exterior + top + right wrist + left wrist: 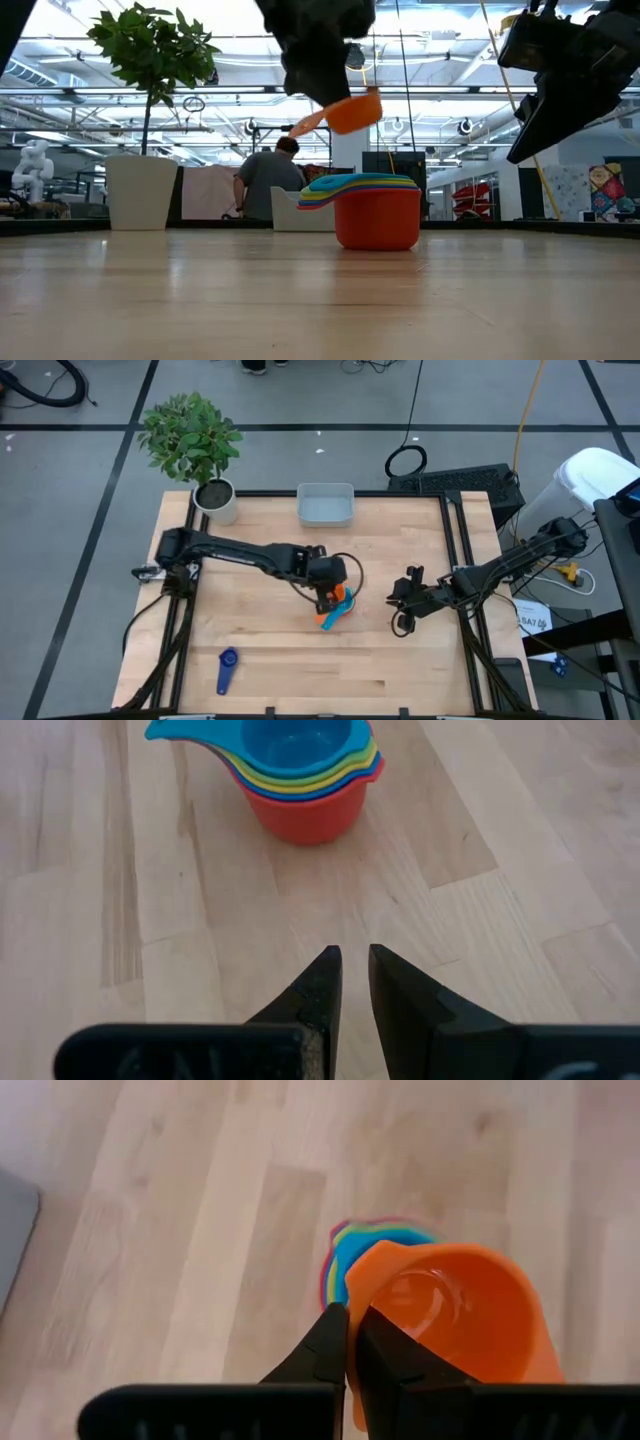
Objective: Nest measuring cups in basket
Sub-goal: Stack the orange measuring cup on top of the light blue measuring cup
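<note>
A nested stack of measuring cups stands mid-table, with a red cup at the bottom and a bright blue one on top. My left gripper hovers above the stack, shut on the orange cup. A dark blue cup lies alone near the table's near-left corner. The pale grey basket rests at the far edge with nothing in it. My right gripper hangs to the right of the stack, its fingers a narrow gap apart, holding nothing. My left gripper pinches a thin orange edge at the side of the orange cup's rim between its two fingers, coming from above. The cup is lifted clear above the stack and tilted. Its handle sticks out to one side.
A round white plant pot with a leafy plant stands at the far-left corner, left of the basket. Bare wood lies between the stack and the basket. A person shows in the room beyond the table.
</note>
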`<state>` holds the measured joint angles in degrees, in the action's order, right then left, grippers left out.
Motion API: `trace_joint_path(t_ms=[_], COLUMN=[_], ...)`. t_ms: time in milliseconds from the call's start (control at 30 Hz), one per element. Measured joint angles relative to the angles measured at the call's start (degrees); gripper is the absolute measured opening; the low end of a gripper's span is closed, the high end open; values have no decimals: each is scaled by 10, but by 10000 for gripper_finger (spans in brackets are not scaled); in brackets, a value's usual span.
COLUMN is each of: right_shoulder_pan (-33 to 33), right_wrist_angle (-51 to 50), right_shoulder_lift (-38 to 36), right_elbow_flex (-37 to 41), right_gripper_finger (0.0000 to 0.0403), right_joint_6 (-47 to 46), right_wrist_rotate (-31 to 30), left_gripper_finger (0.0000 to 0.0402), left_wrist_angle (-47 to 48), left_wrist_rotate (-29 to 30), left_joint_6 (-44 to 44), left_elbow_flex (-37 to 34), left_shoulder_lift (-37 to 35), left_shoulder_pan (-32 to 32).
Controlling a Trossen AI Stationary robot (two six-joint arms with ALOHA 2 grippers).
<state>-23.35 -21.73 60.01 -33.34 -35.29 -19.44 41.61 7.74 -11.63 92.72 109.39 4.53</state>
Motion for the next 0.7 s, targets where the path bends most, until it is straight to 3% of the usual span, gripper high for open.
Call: trace_joint_path(t_ms=[233, 700], right_shoulder_pan=[0, 0], right_wrist_angle=[0, -4], right_shoulder_lift=[0, 0], right_elbow_flex=[0, 0], right_gripper_finger=[50, 50], right_joint_6=[2, 4], right_wrist_rotate=[0, 1], left_gripper_finger=[8, 8], left_wrist_angle=[80, 77], left_wrist_rotate=[-3, -13], left_joint_6=[-10, -40], left_elbow_flex=[69, 101], left_shoulder_lift=[63, 83], left_shoulder_pan=[-3, -2])
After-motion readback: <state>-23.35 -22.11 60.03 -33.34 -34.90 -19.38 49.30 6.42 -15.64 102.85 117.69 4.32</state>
